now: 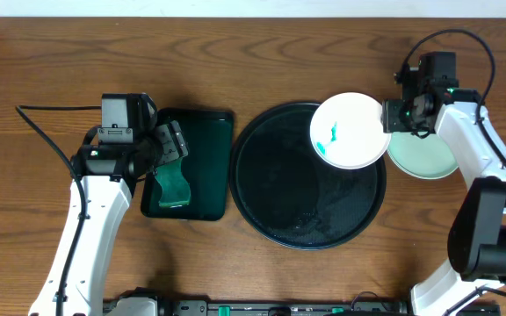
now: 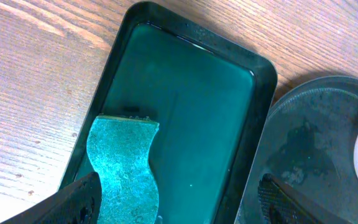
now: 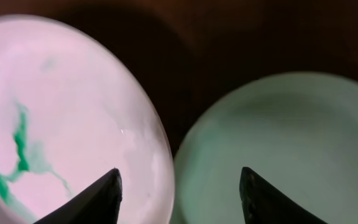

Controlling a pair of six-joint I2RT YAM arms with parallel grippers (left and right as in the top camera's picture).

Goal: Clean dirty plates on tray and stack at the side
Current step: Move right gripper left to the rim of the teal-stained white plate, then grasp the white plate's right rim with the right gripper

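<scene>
A white plate (image 1: 350, 132) with a green smear sits at the upper right of the black tray (image 1: 271, 202), overlapping its rim. A mint-green plate (image 1: 424, 158) lies on the table just right of the tray. I see no third plate apart from these. My right gripper (image 1: 393, 114) is open above the gap between them; in the right wrist view (image 3: 179, 171) one finger is over the white plate (image 3: 73, 112) and the other over the mint plate (image 3: 291, 143). My left gripper (image 1: 169, 145) is open and empty over a green sponge (image 2: 124, 168).
The sponge (image 1: 174, 184) lies in a rectangular dark green tray (image 1: 209, 167) left of the black tray. In the left wrist view the green tray (image 2: 197, 99) fills the middle, with the black tray's wet surface (image 2: 316, 137) at the right. Bare wood table surrounds both.
</scene>
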